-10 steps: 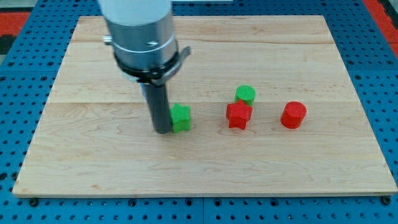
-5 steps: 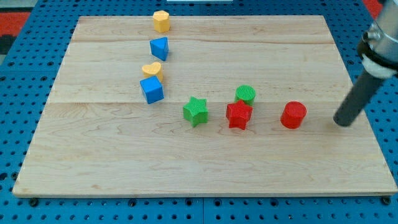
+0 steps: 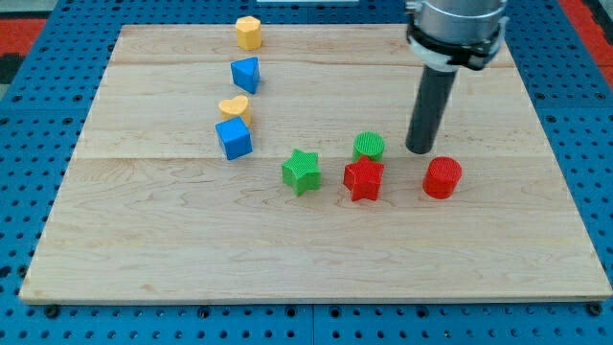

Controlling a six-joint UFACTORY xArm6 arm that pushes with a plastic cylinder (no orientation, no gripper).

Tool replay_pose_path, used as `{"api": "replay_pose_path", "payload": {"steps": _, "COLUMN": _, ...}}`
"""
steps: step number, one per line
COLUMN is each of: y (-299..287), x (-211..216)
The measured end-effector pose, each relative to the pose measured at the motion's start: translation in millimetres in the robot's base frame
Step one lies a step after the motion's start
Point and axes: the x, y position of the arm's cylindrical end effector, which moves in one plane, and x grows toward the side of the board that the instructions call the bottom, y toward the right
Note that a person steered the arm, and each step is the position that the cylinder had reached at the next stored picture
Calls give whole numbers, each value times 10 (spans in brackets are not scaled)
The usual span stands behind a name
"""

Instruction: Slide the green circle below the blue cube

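Note:
The green circle (image 3: pixel 369 146) sits on the wooden board, just above the red star (image 3: pixel 364 178). The blue cube (image 3: pixel 234 138) is at the centre left, with a yellow heart (image 3: pixel 233 106) touching its top. My tip (image 3: pixel 419 149) rests on the board a short way to the right of the green circle, apart from it, and just above the red cylinder (image 3: pixel 442 178).
A green star (image 3: pixel 301 172) lies between the blue cube and the red star. A blue wedge-like block (image 3: pixel 245 73) and a yellow block (image 3: pixel 248 32) stand toward the view's top left. The board's right edge (image 3: pixel 551 144) is beyond my tip.
My tip moved from the far right edge of the board leftward to just right of the green circle. The green circle, red star and red cylinder have shifted slightly left.

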Motion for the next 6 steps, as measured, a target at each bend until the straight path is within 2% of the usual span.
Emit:
{"api": "replay_pose_path", "payload": {"steps": 2, "y": -548, "x": 111}}
{"api": "replay_pose_path", "payload": {"steps": 3, "y": -700, "x": -54}}
{"api": "replay_pose_path", "payload": {"steps": 5, "y": -1695, "x": -138}}
{"api": "replay_pose_path", "payload": {"steps": 6, "y": -1548, "x": -134}}
